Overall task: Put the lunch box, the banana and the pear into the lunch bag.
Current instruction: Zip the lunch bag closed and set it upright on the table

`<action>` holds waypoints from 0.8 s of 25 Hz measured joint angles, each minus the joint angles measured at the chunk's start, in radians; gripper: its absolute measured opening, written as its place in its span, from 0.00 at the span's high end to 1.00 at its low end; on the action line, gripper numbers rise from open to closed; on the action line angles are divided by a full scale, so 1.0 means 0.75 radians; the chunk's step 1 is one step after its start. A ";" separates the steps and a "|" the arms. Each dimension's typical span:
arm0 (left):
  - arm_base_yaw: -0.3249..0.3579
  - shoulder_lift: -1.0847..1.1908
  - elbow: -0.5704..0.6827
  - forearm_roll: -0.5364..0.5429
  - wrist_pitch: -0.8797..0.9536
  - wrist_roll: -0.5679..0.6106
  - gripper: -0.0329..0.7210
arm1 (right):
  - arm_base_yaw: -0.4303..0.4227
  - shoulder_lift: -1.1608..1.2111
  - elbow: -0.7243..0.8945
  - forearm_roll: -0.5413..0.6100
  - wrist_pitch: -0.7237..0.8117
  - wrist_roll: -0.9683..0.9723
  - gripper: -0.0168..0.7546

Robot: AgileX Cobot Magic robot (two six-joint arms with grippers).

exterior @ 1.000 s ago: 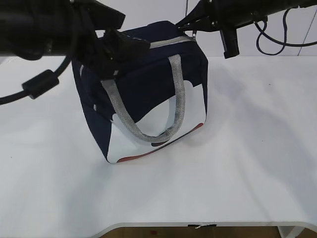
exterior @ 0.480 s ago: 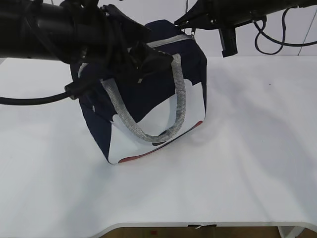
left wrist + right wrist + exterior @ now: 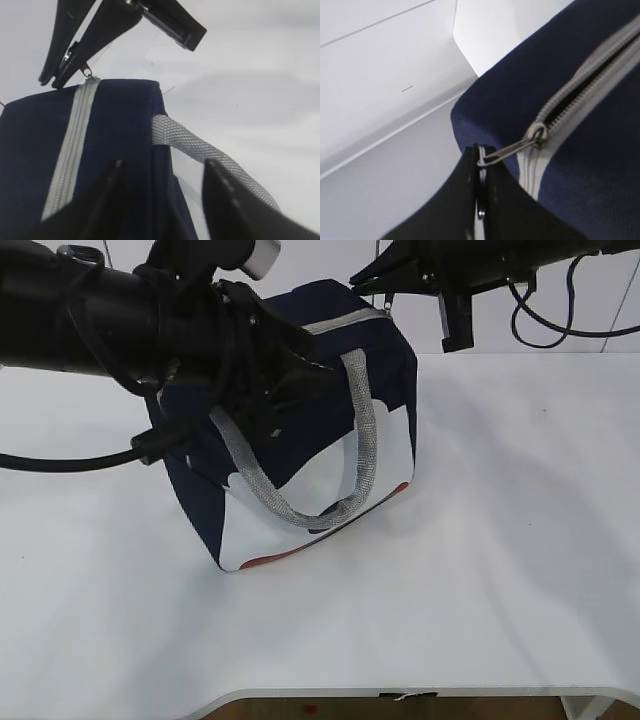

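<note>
Right gripper [image 3: 481,165] on ring pull [image 3: 512,146] (lunch bag [image 3: 300,430] upright)

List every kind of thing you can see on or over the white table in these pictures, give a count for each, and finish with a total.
Lunch bag, navy with a white front panel: 1
Grey webbing handle in view: 1
Grey zipper along the bag's top: 1
Ring pull, pinched in the right gripper: 1
Grippers, counting the left gripper astride the bag's top edge: 2
Table: 1
Total: 7
</note>
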 joint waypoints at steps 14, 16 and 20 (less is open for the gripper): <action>0.000 0.000 0.003 0.066 -0.008 -0.001 0.97 | -0.003 0.002 0.044 0.107 -0.031 0.070 0.97; 0.000 0.000 0.023 0.069 -0.011 -0.001 0.97 | -0.003 0.002 0.062 0.130 -0.046 0.070 0.97; 0.000 0.000 0.063 0.071 -0.034 -0.001 0.97 | -0.011 0.002 0.082 0.165 -0.056 0.068 0.97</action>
